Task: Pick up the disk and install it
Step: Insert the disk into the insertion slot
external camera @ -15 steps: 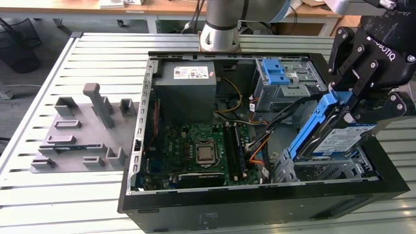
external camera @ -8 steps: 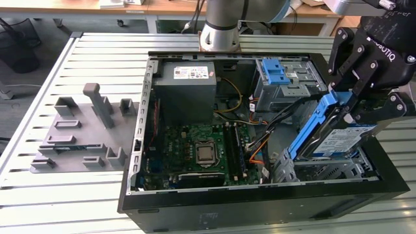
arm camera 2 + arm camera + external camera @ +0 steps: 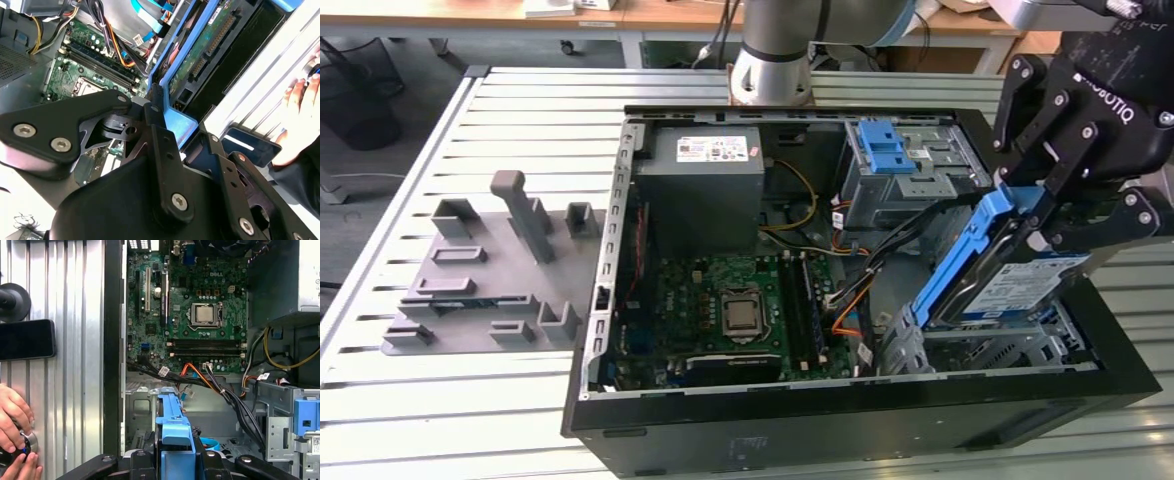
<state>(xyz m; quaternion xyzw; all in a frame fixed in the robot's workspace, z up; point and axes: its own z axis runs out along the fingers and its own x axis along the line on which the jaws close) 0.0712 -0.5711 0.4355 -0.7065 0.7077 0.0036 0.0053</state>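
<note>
The disk point(image 3: 1017, 282), a silver-grey drive with a white-and-blue label in a blue carrier frame, hangs tilted on edge over the right end of the open computer case point(image 3: 640, 250). My black gripper point(image 3: 1047, 215) is shut on the carrier's upper end. Just below the disk is a grey metal drive cage point(image 3: 994, 350). In the first wrist view the blue carrier point(image 3: 172, 425) runs out from between my fingers point(image 3: 142, 460) toward the motherboard. The second wrist view shows the disk's green circuit side point(image 3: 200, 50) beyond the gripper point(image 3: 165, 120).
A grey drive bay with a blue latch piece point(image 3: 887, 150) sits at the case's back. Motherboard point(image 3: 734, 305), power supply point(image 3: 707, 160) and loose cables point(image 3: 854, 290) occupy the case. A grey fixture point(image 3: 494, 270) lies at the exterior view's left. A hand point(image 3: 12, 415) and a phone point(image 3: 25, 339) rest outside the case.
</note>
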